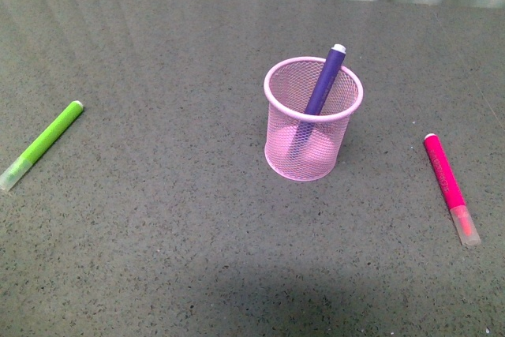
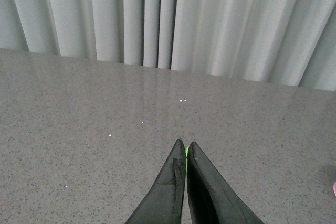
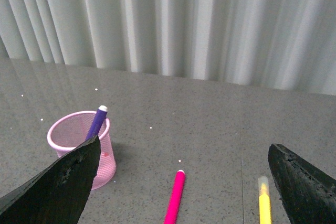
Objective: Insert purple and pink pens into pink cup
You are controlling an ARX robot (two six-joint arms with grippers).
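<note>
Mid-left lies the lime marker (image 1: 43,144) (not wanted); the left gripper (image 2: 186,153) is pinched closed, seemingly empty. Centre, the pink cup (image 1: 312,120) holds the purple pen (image 1: 322,88). Lower right, the pink pen (image 1: 450,187) lies flat; the right gripper (image 3: 184,145), spread wide, might grab the neighbouring yellow marker (image 3: 264,203) or knock the light cup over.

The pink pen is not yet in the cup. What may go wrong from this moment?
1. The pink pen lies flat on the table, so the open right gripper may slip off it.
2. The yellow marker lies beside it; the gripper might take the wrong one.
3. The purple pen leans across the pink cup; a second pen pushed against it could tip the cup.
</note>
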